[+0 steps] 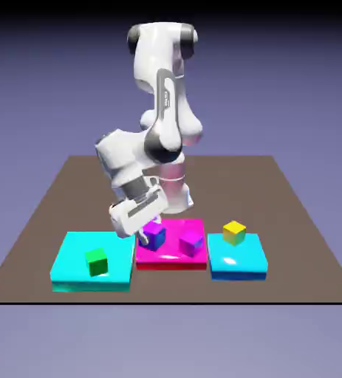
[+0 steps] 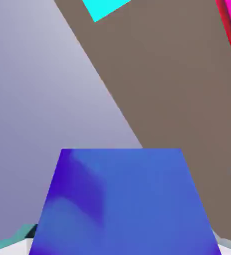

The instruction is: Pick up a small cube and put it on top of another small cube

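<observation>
One small cube [image 1: 154, 235], purple-violet, is at the left part of the magenta slab [image 1: 172, 257], and my gripper [image 1: 147, 236] is shut on it with the hand tilted over. In the hand view this cube [image 2: 122, 199] fills the lower middle between the jaws, and the gripper [image 2: 122, 245] is largely hidden behind it. I cannot tell whether the held cube rests on the slab or hangs just above it. The other small cube [image 1: 191, 242] sits free on the same slab, toward the exterior view's right.
A green cube [image 1: 96, 261] sits on a cyan slab [image 1: 74, 267] at the exterior view's left. A yellow cube [image 1: 234, 232] stands on a blue slab [image 1: 240, 262] at the right. The brown table [image 2: 177, 99] crosses the hand view diagonally.
</observation>
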